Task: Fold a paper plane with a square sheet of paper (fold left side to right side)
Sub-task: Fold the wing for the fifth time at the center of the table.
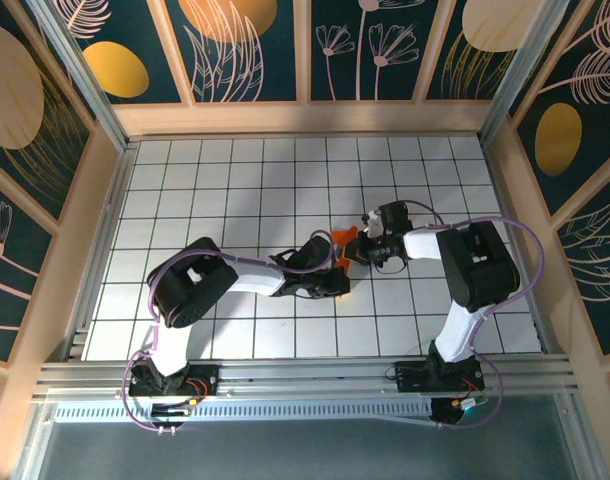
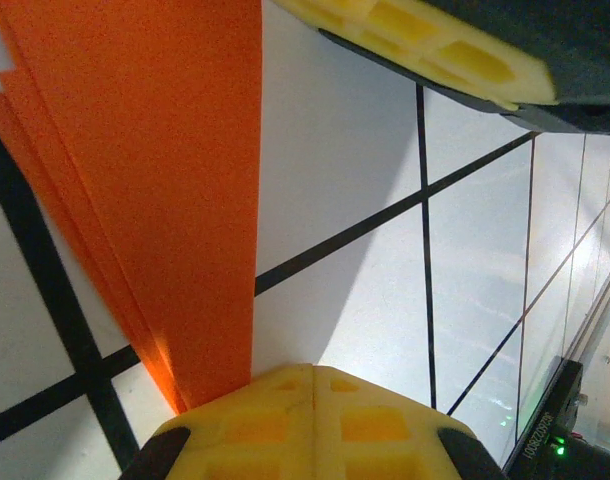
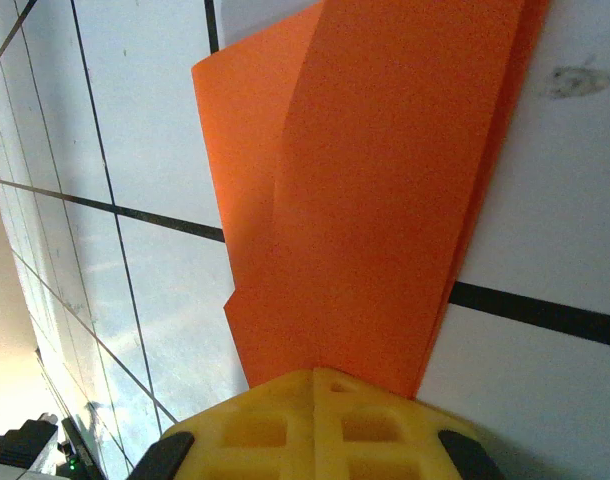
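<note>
The square sheet of paper (image 1: 342,237) is bright orange and folded into a layered wedge that lies flat on the white grid table. Both grippers meet over it at the middle of the table. My left gripper (image 1: 337,263) is shut, and its yellow tips (image 2: 313,372) rest at the paper's (image 2: 155,180) narrow end, the sheet running under the left finger. My right gripper (image 1: 354,250) is shut too, its tips (image 3: 315,372) sitting on the paper (image 3: 375,200), which fans out flat ahead of them with stepped layer edges. The right gripper's finger (image 2: 425,40) crosses the top of the left wrist view.
The white table with black grid lines (image 1: 235,180) is boxed in by wooden walls with patterned panels (image 1: 250,50). A metal rail (image 1: 305,375) carrying both arm bases runs along the near edge. The left arm's elbow (image 1: 190,285) and the right arm's elbow (image 1: 475,260) stand high over the table.
</note>
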`<state>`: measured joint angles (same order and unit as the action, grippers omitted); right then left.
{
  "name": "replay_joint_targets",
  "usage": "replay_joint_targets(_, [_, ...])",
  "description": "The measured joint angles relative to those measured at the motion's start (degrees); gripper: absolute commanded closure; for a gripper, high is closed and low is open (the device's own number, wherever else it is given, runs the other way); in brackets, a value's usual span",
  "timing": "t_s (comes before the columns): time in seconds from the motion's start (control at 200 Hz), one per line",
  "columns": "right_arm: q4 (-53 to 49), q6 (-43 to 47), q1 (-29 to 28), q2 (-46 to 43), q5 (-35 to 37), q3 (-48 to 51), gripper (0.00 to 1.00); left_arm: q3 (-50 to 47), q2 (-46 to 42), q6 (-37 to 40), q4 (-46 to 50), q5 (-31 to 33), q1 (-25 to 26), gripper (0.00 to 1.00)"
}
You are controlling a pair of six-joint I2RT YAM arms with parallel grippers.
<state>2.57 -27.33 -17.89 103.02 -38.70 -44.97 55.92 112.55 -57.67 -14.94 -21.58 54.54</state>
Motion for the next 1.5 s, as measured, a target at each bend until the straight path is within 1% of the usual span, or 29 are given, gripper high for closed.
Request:
replay_joint_targets(0.37, [0.0, 0.0, 0.0, 0.1, 0.0, 0.0, 1.0, -1.0, -0.9, 0.0, 0.2, -0.1, 0.7, 0.95])
replay_joint_targets(0.601, [0.0, 0.0, 0.0, 0.2, -0.2, -0.2, 1.0, -2.7, -2.4, -0.1, 1.5, -1.7, 1.9, 0.95])
replay_joint_targets(0.776, [0.1, 0.0, -0.2, 0.3, -0.2, -0.3, 1.0, -5.6, -6.9, -0.9, 1.5, -2.0, 2.0, 0.96])
replay_joint_targets(0.901, [0.3, -0.3, -0.3, 0.3, -0.2, -0.3, 1.0, -6.0, -11.2, -1.1, 1.0, -2.0, 0.4, 0.96])
replay_joint_targets(0.971, [0.4, -0.5, -0.3, 0.3, -0.2, -0.3, 1.0, -5.8, -12.2, -1.1, 0.2, -2.3, -1.0, 0.97])
replay_joint_targets(1.151, [0.7, -0.7, -0.6, 0.3, 0.1, -0.3, 1.0, -2.5, -9.0, -0.4, 0.1, -2.6, -3.6, 0.99])
replay_joint_targets(1.501, [1.4, -1.4, -1.0, 0.3, 0.3, -0.3, 1.0, 2.1, -0.1, 1.5, 1.2, -2.4, -3.8, 1.0])
